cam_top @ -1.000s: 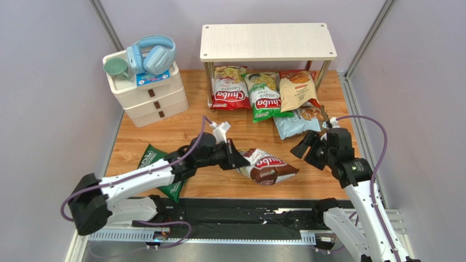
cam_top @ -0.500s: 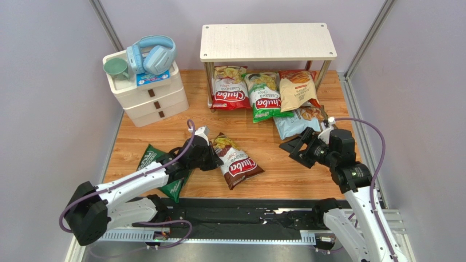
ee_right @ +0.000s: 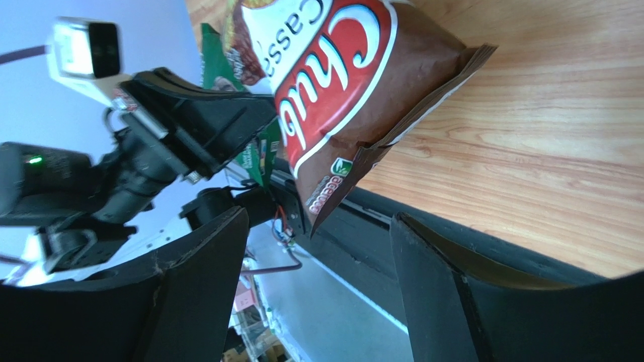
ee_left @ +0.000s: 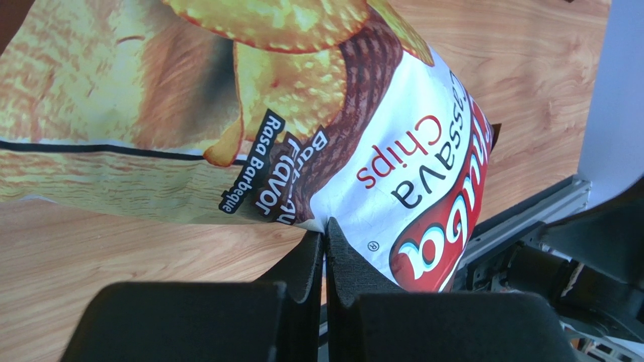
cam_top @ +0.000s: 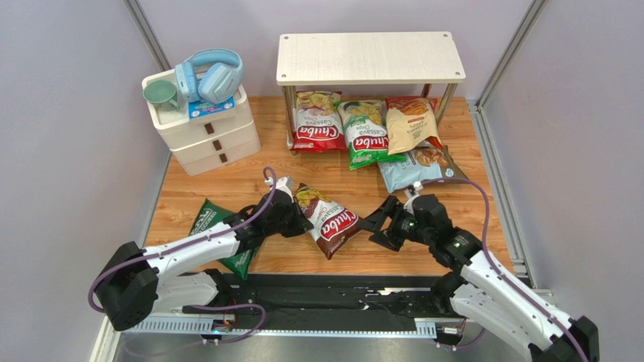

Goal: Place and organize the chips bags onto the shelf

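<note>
Near edge, table [cam_top: 227, 181]: black rail runs along the front. I see the brown Chuba bag's [cam_top: 330, 221] lower end close to it.
Left edge: dark green bag [cam_top: 219, 234] lies flat by the left wall, partly under my left arm.
Back edge: shelf [cam_top: 370, 56] stands against the rear wall, top board bare.
Under the top board: red Chuba bag [cam_top: 316, 124], green Chuba bag [cam_top: 366, 136] and cream-orange bag [cam_top: 410, 124] sit side by side, leaning out the front.
Front of shelf, right: light blue bag [cam_top: 419, 166] lies on the table, its top tucked beneath the cream-orange one.
Back left: white drawer unit [cam_top: 204, 132] carries blue headphones [cam_top: 212, 75] and a green cup [cam_top: 161, 94].
Open room: a bare wood strip lies between the shelf row and the brown bag. More bare wood lies right of my right arm, up to the side rail.
Left fingers [ee_left: 325, 260]: pressed together, pinching the brown bag's side edge. I cannot tell whether the bag is off the wood.
Right fingers [cam_top: 378, 223]: spread wide, holding nothing. They sit just right of the brown bag and point at its lower corner without touching it.
Brown bag: centre-front, between both arms, well apart from the shelf.
</note>
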You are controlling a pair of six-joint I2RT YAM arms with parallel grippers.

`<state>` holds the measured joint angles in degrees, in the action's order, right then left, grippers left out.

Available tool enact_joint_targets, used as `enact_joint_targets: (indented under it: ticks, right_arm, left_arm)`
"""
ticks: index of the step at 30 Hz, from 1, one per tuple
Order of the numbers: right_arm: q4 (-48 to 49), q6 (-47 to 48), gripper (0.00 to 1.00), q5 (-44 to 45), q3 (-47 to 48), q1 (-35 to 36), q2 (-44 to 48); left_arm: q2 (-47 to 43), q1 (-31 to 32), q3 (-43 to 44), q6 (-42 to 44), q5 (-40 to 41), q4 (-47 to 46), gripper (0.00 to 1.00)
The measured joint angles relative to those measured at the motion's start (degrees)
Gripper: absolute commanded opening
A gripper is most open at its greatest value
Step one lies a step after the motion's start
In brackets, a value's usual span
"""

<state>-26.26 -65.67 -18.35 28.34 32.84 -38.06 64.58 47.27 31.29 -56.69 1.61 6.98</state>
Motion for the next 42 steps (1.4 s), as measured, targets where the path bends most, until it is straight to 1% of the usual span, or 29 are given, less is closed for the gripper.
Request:
enact_joint_targets:
  ticks: [3, 6, 7, 12, 15, 22, 23, 26, 27, 29, 30, 34, 38, 41, 42]
  right_arm:
    - [5.05, -2.05, 0.75, 3.85, -1.36, 5.57, -4.66]
    - [10.21, -3.96, 0.76, 6.12, -3.39, 8.33, -8.24]
    - [12.02, -4.55, 0.78, 6.95, -4.2, 9.03, -9.49]
    - [18.01, -6.47, 0.82, 10.25, -7.1, 10.91, -12.55]
    - [22.36, -7.02, 0.82, 11.61, -7.43, 11.3, -14.4]
    - [31.76, -7.41, 0.8, 14.69, -7.15, 13.77, -22.99]
    - [33.03, -7.61, 0.78, 14.86, -6.73, 14.19, -24.87]
    - [36.61, -8.52, 0.57, 15.17, -6.16, 15.06, -29.73]
    - [37.46, -8.94, 0.4, 15.45, -6.16, 15.37, -30.95]
    - [39.1, -9.75, 0.1, 16.46, -6.16, 16.11, -32.44]
    - [39.56, -9.68, 0.0, 16.9, -6.12, 16.39, -32.63]
    - [40.09, -9.68, 0.0, 18.67, -4.61, 17.44, -32.54]
    - [38.34, -8.52, 0.0, 20.04, -4.13, 17.81, -30.6]
    - [35.08, -6.56, 0.0, 20.59, -3.43, 17.97, -28.48]
    - [33.92, -5.55, 0.0, 20.68, -2.91, 17.99, -28.02]
  left_arm:
    - [0.17, 0.24, 0.81, -0.07, 0.35, -0.04, 0.0]
    - [0.13, 0.35, 1.01, -0.2, 0.7, -0.11, 0.0]
    - [0.11, 0.35, 1.01, -0.22, 0.79, -0.09, 0.0]
    - [-0.61, 0.35, 1.01, -0.22, 1.33, 0.07, 0.0]
    - [-0.98, 0.35, 1.01, -0.22, 1.46, 0.07, 0.0]
    - [-1.18, 0.35, 1.01, -0.22, 1.44, 0.07, 0.0]
    - [-1.27, 0.35, 1.01, -0.22, 1.44, 0.11, 0.0]
    - [-1.99, 0.31, 1.01, -0.17, 1.9, 0.87, 0.0]
    - [-2.25, 0.24, 1.01, -0.17, 2.05, 1.22, 0.0]
    - [-2.8, 0.24, 0.98, -0.13, 2.1, 2.12, 0.0]
    - [-2.99, 0.26, 0.96, -0.13, 1.99, 2.36, 0.0]
    - [-4.46, 0.35, 0.96, -0.17, 1.73, 2.27, 0.0]
    - [-5.75, 0.35, 0.96, -0.2, 1.95, 2.19, 0.0]
    - [-6.12, 0.35, 0.96, -0.26, 2.78, 3.04, 0.07]
    - [-6.4, 0.35, 0.96, -0.35, 3.37, 4.07, 0.13]
